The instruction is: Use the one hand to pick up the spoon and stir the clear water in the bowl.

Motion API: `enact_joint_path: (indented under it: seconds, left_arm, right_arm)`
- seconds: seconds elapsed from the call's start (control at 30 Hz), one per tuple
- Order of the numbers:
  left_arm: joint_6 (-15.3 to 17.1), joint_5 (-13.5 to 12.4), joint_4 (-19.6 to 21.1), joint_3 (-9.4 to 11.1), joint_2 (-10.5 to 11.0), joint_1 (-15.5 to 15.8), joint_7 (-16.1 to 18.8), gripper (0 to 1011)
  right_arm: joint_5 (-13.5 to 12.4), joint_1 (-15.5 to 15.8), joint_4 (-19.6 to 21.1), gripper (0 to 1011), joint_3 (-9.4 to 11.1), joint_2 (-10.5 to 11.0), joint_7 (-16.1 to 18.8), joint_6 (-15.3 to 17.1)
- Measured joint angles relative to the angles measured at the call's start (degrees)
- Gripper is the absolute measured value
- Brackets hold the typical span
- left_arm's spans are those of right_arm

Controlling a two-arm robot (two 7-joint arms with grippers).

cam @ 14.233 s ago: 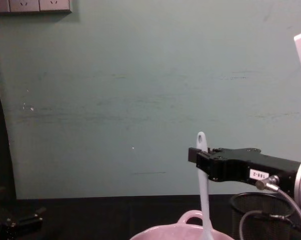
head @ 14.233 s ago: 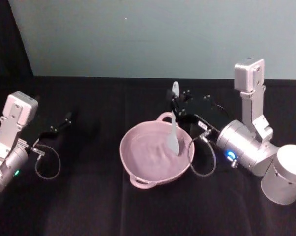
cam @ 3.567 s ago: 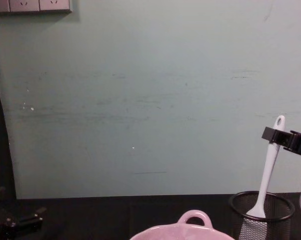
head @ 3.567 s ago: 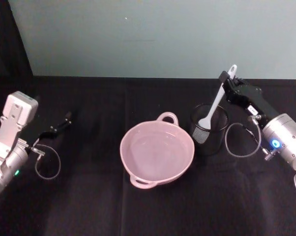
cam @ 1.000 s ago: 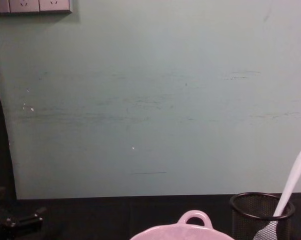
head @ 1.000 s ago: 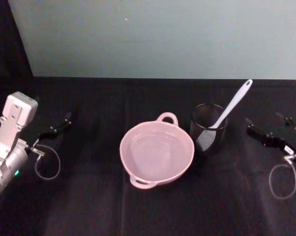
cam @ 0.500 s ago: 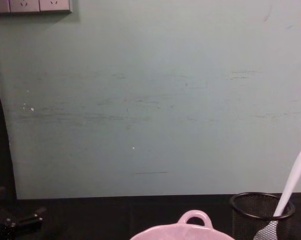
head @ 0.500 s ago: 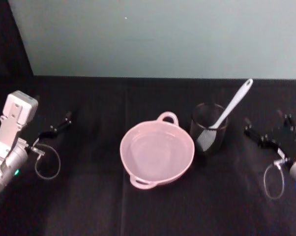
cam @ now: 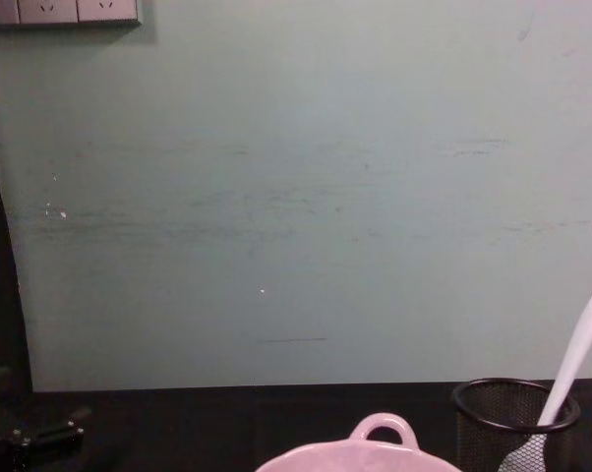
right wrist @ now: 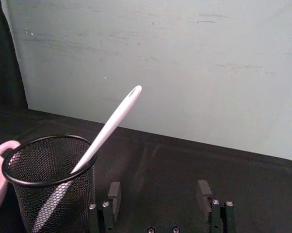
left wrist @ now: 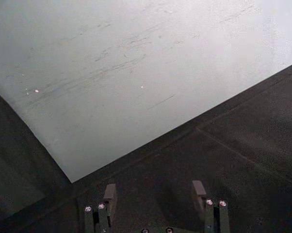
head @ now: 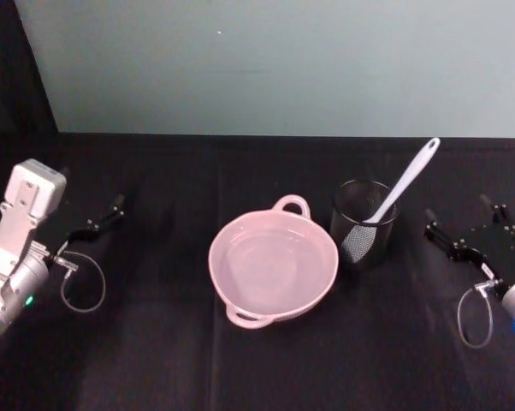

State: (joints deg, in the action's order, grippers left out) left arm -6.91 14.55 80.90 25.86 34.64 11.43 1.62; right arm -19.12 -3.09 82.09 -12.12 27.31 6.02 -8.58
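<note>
The black wire-mesh cup (head: 364,224) stands between the right gripper (head: 469,232) and the pink bowl (head: 273,267), just beside the bowl. The spoon (head: 397,194) stands blade-down in this cup, its handle leaning toward the gripper. Right gripper: fingers (right wrist: 114,193) spread wide, holding nothing, low over the black table (head: 155,342), apart from the cup. Left gripper (head: 95,222): parked at the far left, jaws parted and empty.

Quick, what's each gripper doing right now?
Left gripper: open, empty.
Right gripper: open, empty; spoon sits in the mesh cup.
</note>
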Motion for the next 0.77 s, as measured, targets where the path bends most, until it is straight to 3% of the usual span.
enact_joint_path:
  seconds: [0.77]
  left_arm:
    - [0.0,0.0,0.0,0.0,0.0,0.0,0.0,1011]
  right_arm:
    - [-0.36,0.09,0.43,1003,0.0,0.24,-0.02,0.39]
